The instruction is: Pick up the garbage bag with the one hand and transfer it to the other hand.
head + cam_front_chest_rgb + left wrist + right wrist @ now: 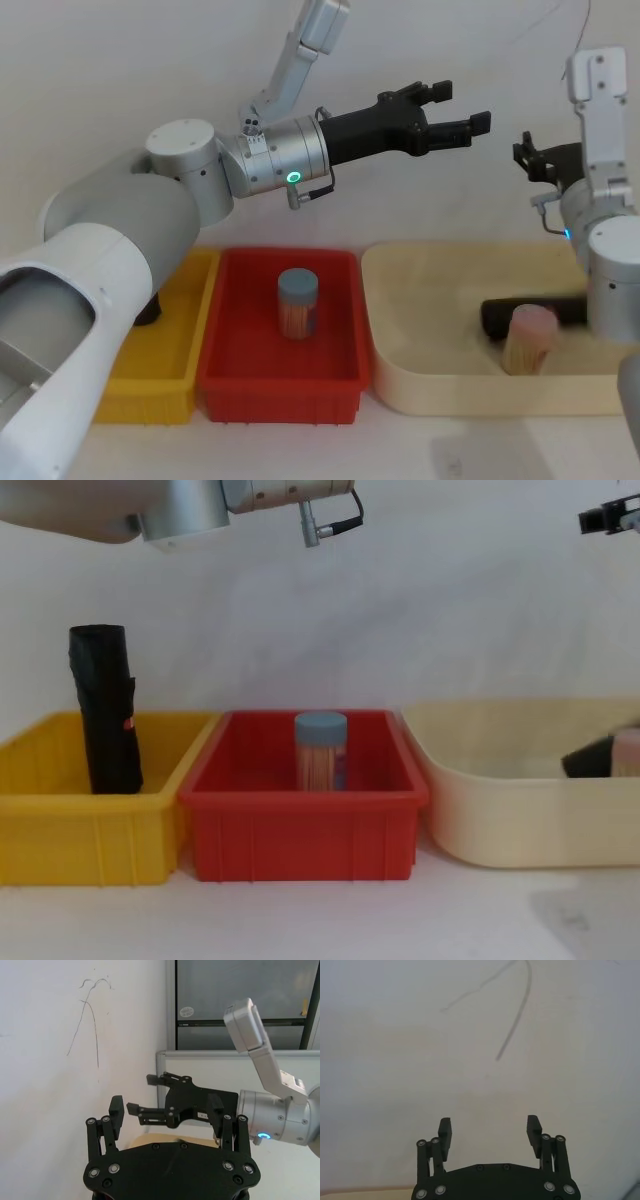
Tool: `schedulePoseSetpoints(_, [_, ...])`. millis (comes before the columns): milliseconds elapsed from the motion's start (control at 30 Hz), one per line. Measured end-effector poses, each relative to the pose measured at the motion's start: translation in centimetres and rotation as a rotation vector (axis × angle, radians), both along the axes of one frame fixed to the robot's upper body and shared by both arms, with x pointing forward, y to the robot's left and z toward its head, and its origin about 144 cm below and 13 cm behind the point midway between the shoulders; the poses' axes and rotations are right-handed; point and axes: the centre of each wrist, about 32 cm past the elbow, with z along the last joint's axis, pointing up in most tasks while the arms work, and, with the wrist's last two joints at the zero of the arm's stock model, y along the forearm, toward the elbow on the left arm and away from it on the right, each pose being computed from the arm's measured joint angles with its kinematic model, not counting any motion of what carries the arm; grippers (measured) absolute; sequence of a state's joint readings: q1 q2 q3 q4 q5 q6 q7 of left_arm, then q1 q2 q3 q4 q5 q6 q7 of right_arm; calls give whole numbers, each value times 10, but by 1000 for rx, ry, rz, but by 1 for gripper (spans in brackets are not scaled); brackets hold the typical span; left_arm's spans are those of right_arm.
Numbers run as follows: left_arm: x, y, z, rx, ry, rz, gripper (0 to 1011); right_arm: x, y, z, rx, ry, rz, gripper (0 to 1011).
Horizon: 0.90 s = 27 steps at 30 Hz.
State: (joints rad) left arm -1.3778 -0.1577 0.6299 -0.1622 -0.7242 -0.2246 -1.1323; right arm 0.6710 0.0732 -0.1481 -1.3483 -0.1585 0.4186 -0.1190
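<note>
Both arms are up high above the bins, and neither one is carrying anything. The one hand (455, 118), on the green-ringed left arm, reaches across at mid-height over the red bin (235, 375), its jaws spread wide with nothing between them; in the left wrist view the fingers (116, 1113) stand well apart around empty air. Facing it from the right is the other hand (527, 158), on the blue-ringed arm, and its jaws are open and empty too, the right wrist view showing the two fingertips (445, 1131) wide apart against the plain wall. The two grippers point toward each other with a clear gap between them. Down below, well apart from either set of jaws, the garbage bag (105, 710) stands upright in the yellow bin (60, 850) at the far left, leaning against its back wall, a small red mark on its side. The red bin holds a toothpick jar (298, 303) with a blue-grey lid. In the cream tray (440, 385) on the right lie another black roll (525, 312) and a pink-lidded jar (529, 340).
</note>
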Motion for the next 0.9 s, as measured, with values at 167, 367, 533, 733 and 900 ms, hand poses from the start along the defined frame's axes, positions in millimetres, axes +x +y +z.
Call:
schedulePoseSetpoints(167, [0,0,0,0,0,0,1000,3,-5,-1,1,-6,-38,1004])
schedulePoseSetpoints(367, [0,0,0,0,0,0,1000,6,-9,-1,2,-12,-69,1004])
schedulePoseSetpoints(533, [0,0,0,0,0,0,1000,7,-11,-1,3,-16,-87,1004])
schedulePoseSetpoints(733, [0,0,0,0,0,0,1000,8,-13,-1,3,-17,-100,1004])
schedulePoseSetpoints(900, [0,0,0,0,0,0,1000,9,-14,-1,3,-18,-106,1004])
